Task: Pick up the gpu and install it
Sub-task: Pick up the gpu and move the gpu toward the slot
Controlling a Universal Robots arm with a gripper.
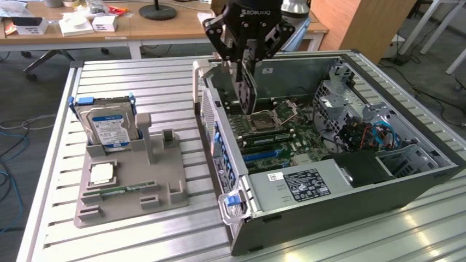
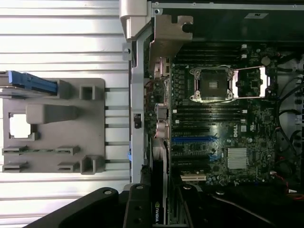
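The gpu (image 1: 249, 87) is a thin black card that hangs on edge above the open computer case (image 1: 407, 180), over the motherboard's rear end near the CPU socket (image 1: 266, 117). My gripper (image 1: 246, 57) is shut on the card's top edge. In the wrist view the gpu (image 2: 158, 190) appears edge-on between my fingers (image 2: 137, 206), with a small printed logo on it. It sits over the motherboard, higher than the blue expansion slot (image 2: 192, 140). The card's lower edge is clear of the board.
A grey fixture tray (image 1: 131, 204) lies on the slatted metal table at the exterior view's left. It carries a silver hard drive (image 1: 109, 128) standing upright, a square chip (image 1: 102, 173) and a slim memory stick (image 1: 120, 191). Blue cables (image 1: 378, 134) and drive cages crowd the case's far end.
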